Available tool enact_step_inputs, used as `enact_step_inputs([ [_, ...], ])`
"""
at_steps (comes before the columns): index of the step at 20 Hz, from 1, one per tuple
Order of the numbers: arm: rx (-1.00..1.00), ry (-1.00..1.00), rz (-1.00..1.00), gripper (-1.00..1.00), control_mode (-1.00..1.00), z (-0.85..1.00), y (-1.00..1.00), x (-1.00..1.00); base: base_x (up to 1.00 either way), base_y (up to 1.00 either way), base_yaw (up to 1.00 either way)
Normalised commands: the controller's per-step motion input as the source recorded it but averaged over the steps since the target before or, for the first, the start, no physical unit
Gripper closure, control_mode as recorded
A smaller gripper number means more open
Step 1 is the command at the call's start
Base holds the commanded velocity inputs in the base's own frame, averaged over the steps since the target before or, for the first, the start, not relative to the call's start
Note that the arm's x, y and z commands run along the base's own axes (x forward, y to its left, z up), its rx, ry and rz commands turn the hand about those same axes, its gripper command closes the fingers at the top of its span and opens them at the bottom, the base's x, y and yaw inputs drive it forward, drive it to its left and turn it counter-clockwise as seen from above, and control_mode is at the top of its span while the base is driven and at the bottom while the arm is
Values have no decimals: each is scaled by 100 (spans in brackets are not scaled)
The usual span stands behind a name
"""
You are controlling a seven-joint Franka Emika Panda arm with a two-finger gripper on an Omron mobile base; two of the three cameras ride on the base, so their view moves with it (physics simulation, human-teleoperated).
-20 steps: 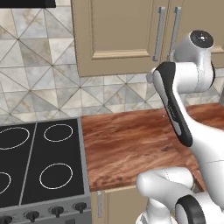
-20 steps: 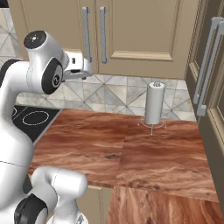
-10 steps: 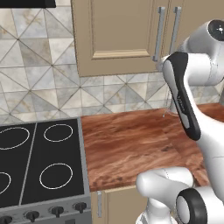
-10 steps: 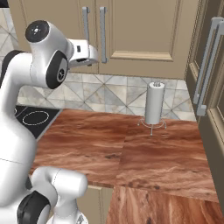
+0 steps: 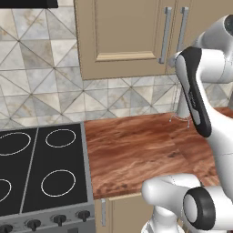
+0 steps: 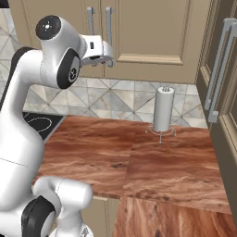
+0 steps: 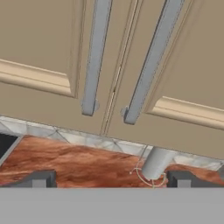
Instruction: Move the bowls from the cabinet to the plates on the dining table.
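black stove [image 5: 41,168], paper towel roll [image 6: 163,109] upright on wood counter [image 6: 171,162]

Bright even light, perhaps slightly soft

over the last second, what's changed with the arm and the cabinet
The arm has lifted and swung its end effector up toward the cabinet, bringing it level with the lower ends of the two bar handles. Its jaws stay open and hold nothing. The cabinet doors remain shut, and the paper towel holder and the stove have not moved.
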Motion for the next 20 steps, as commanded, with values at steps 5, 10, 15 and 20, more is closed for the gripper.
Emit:
enact_step_inputs([
  [5,3,-5,-2,-100,-100,0,-16,13,0,0,0],
  [10,4,-13,0,-100,-100,-1,-4,17,0,0,0],
  [15,4,-9,-3,-100,-100,-4,0,23,0,0,0],
  [20,3,-2,-4,-100,-100,0,-2,24,0,0,0],
])
